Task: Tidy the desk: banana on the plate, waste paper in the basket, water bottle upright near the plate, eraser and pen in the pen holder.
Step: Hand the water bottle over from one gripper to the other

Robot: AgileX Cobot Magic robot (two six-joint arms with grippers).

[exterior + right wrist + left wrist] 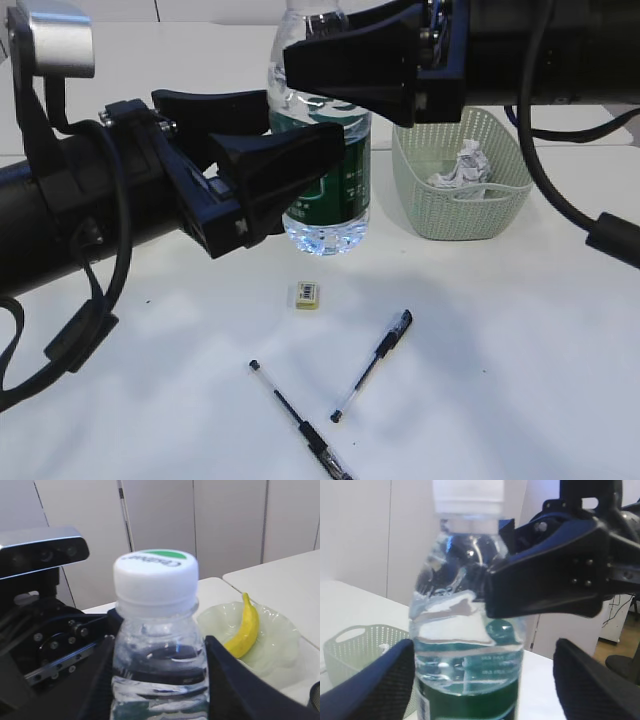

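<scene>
Exterior view: your water bottle (322,150) is held upright above the white worktop (520,340), with both arms closed in around it. The right claw (335,65) reaches in from the right at neck height, its dark fingers spread either side of the bottle's shoulder; they grip the plastic. The left claw (275,150) sits lower, at the green label, with fingers parted. Crumpled waste paper (462,168) already lies in the pale green basket (420,205) just beside the bottle. Nearer you, an eraser (308,295) and two pens, one with a dark cap (372,365) and one lying toward the frame's lower edge (300,420), are loose on the worktop, so the pen-holder step looks not yet begun. No pen holder shows.

Left wrist view: the bottle (467,630) fills the frame, clear above, green-banded below, white cap on. The left claw's two padded fingertips (375,690) stand well apart with a gap on each side of the bottle: open, holding nothing. The right claw (545,580) crosses at the bottle's shoulder.

Right wrist view: the cap (155,575) sits centred between the right claw's fingers (225,680), which flank the neck closely. The claw grips the bottle. Behind, the banana (245,627) rests on the plate (280,640).

The bottle step appears in hand. Your next move likely calls for confirming one firm hold before shifting it nearer the plate, keeping it vertical.
</scene>
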